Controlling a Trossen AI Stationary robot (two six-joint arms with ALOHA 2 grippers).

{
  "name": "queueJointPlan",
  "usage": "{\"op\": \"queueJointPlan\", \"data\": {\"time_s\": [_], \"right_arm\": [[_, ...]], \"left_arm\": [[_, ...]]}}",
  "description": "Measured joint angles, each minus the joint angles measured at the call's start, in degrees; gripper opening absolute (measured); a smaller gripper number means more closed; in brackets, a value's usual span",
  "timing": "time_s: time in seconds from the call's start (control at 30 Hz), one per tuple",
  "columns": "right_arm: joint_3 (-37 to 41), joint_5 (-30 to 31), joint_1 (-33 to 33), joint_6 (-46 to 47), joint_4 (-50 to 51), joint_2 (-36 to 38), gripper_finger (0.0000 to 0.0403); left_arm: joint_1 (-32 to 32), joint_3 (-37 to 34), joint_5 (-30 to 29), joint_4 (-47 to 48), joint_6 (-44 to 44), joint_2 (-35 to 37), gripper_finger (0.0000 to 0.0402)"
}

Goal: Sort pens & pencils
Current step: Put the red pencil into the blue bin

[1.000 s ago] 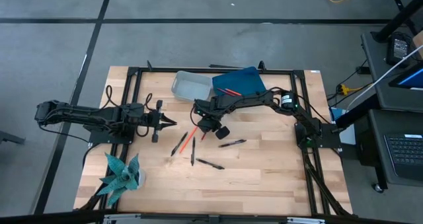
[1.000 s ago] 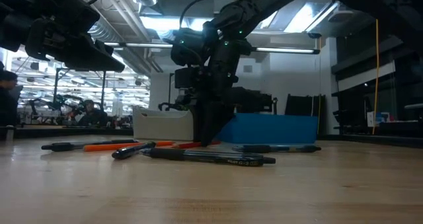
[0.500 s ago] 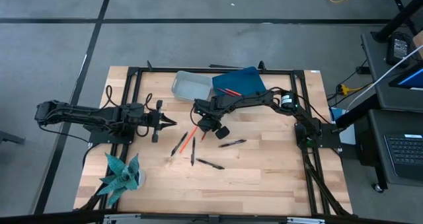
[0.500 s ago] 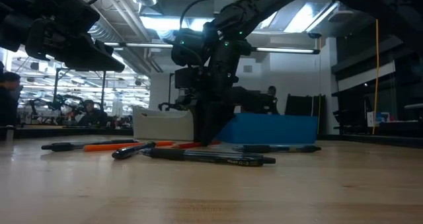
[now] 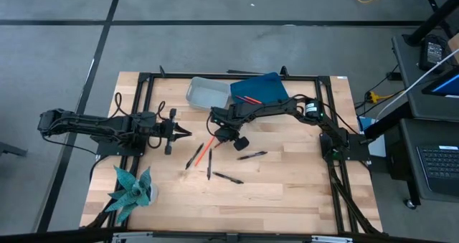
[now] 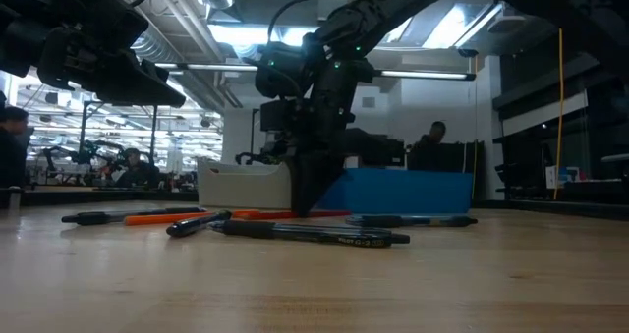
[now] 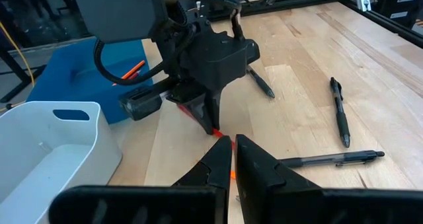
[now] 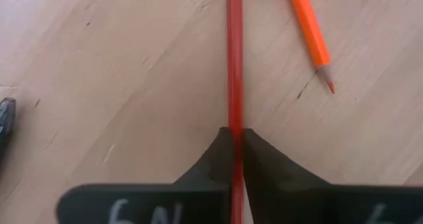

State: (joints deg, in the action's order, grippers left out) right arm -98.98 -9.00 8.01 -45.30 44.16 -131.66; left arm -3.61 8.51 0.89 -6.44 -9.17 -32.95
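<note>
right gripper (image 8: 236,139) pinched tight on a red pencil (image 8: 234,65) down at the table (image 5: 287,186), left gripper (image 7: 233,151) closed, holding nothing

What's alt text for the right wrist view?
The right gripper has its jaws shut on a red pencil, which runs straight away from the camera over the wooden table. An orange pencil lies beside it, and a dark pen tip shows at the frame's edge.

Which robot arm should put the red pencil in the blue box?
The right one, most likely. Its claw is already shut on the red pencil, close to the blue box. The left claw hangs farther away, shut and empty.
</note>
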Motion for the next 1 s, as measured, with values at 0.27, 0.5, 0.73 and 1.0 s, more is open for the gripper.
{"op": "queueJointPlan", "data": {"time_s": [0.27,0.5,0.73,1.0], "right_arm": [[0.0,-0.04,-0.02,0.15,-0.07,0.02,0.0023],[0.0,-0.08,-0.02,0.22,-0.09,0.1,0.0013],[0.14,0.01,0.0,1.94,-0.18,1.37,0.0015],[-3.64,1.21,0.13,3.38,6.21,1.57,0.0005]], "left_arm": [[-0.01,0.0,0.0,0.0,0.0,0.0,0.0014],[-0.01,0.0,-0.01,0.0,0.0,0.0,0.0014],[-0.01,0.0,-0.02,0.0,-0.02,0.0,0.0014],[-0.01,0.0,-0.02,0.0,-0.02,0.0,0.0014]]}}
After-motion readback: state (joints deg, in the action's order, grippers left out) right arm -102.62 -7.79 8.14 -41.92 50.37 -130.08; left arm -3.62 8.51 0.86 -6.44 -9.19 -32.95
